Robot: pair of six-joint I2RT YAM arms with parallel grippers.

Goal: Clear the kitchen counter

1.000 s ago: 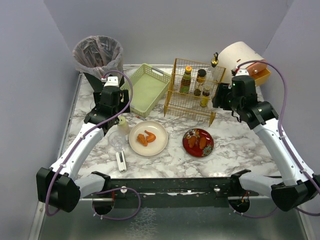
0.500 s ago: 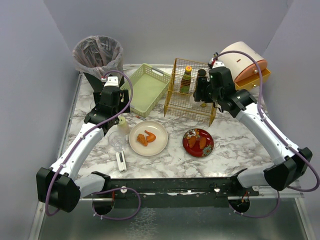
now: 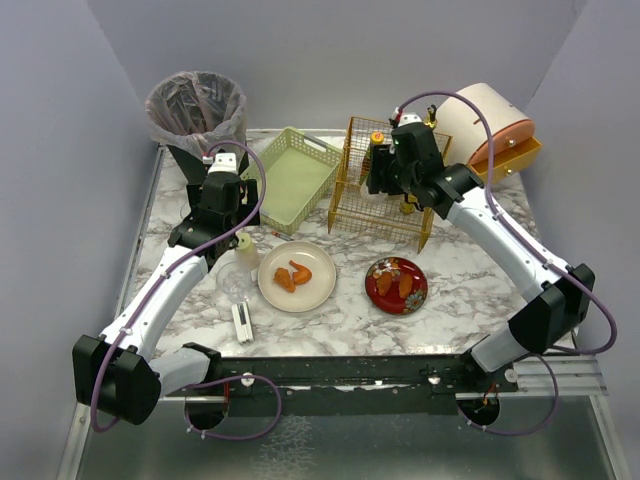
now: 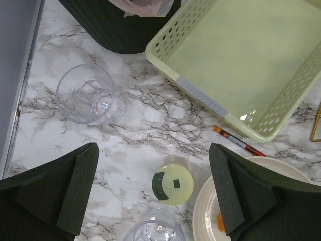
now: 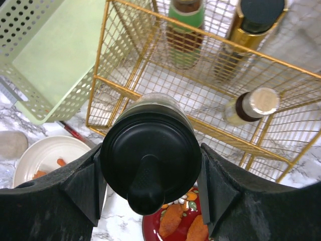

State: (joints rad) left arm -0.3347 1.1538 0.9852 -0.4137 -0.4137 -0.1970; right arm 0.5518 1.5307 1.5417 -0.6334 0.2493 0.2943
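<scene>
The kitchen counter [image 3: 470, 290] is white marble and carries dishes and bottles. My right gripper [image 3: 385, 178] [image 5: 150, 173] is shut on a black-lidded bottle [image 5: 150, 145], held above the front of the gold wire rack [image 3: 355, 205] [image 5: 120, 85]. My left gripper [image 3: 235, 225] [image 4: 154, 165] hangs open over a small pale-green-capped bottle [image 4: 173, 183] [image 3: 245, 248], which stands on the marble between the fingers, untouched. A clear glass [image 4: 90, 94] stands to its far left and another glass [image 4: 153, 232] [image 3: 233, 280] just in front.
The rack holds a green-labelled bottle [image 5: 184, 30], a gold one [image 5: 251, 25] and a white-capped one [image 5: 253, 103]. A cream plate [image 3: 270, 285] and red plate [image 3: 372, 285] hold food. Pale green tray [image 3: 295, 175], bin [image 3: 196, 110], pen [image 4: 238, 142], white device [image 3: 241, 322], cream bread box [image 3: 485, 120].
My right arm has swung left with the black-lidded bottle, from beside the rack's right end to over its middle. The left arm has not moved.
</scene>
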